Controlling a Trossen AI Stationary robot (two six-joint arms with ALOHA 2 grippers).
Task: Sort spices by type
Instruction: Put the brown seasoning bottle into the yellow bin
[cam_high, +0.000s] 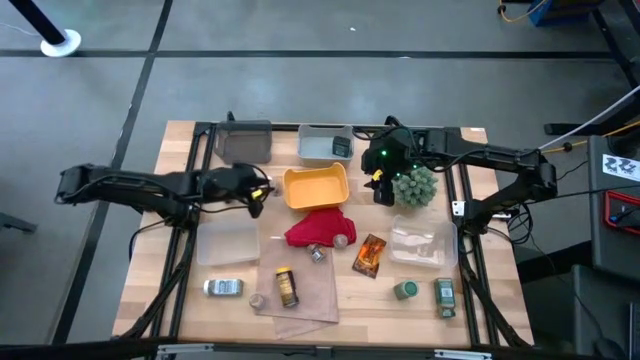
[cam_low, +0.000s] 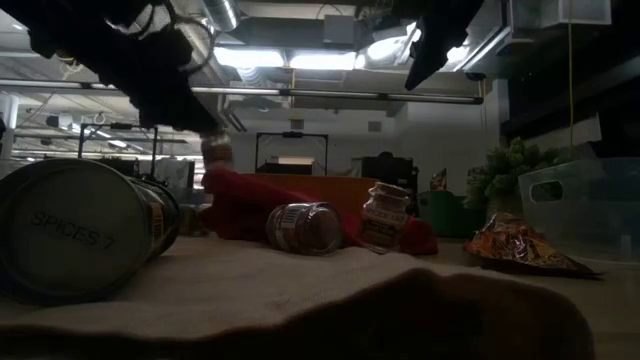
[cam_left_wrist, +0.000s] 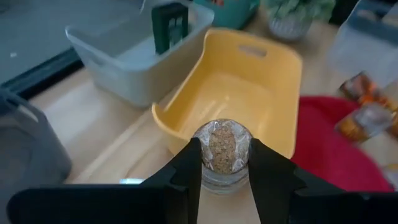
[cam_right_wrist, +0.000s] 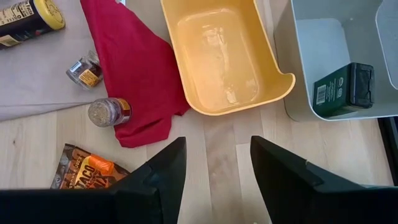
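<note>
- From above, the left tool (cam_high: 258, 190) hangs just beside the yellow bin (cam_high: 316, 187), likely to drop its load there; the right tool (cam_high: 383, 180) waits near the fuzzy plant (cam_high: 416, 187).
- Left wrist: fingers clamp a small clear jar (cam_left_wrist: 225, 152) of brown spice at the bin's rim.
- Right wrist: right tool gapes, holding nothing, above bare bench (cam_right_wrist: 217, 155).

Left arm: reaches in from the table's left side, forearm level. Left gripper (cam_left_wrist: 225, 163): fingers (cam_left_wrist: 188, 168) closed against both sides of a tiny tan-topped pot (cam_left_wrist: 224, 149), carried clear of the surface.

Right arm: comes in from the right side, elbow bent, wrist turned downward. Right gripper (cam_right_wrist: 217, 163): fingers parted, nothing between them.
</note>
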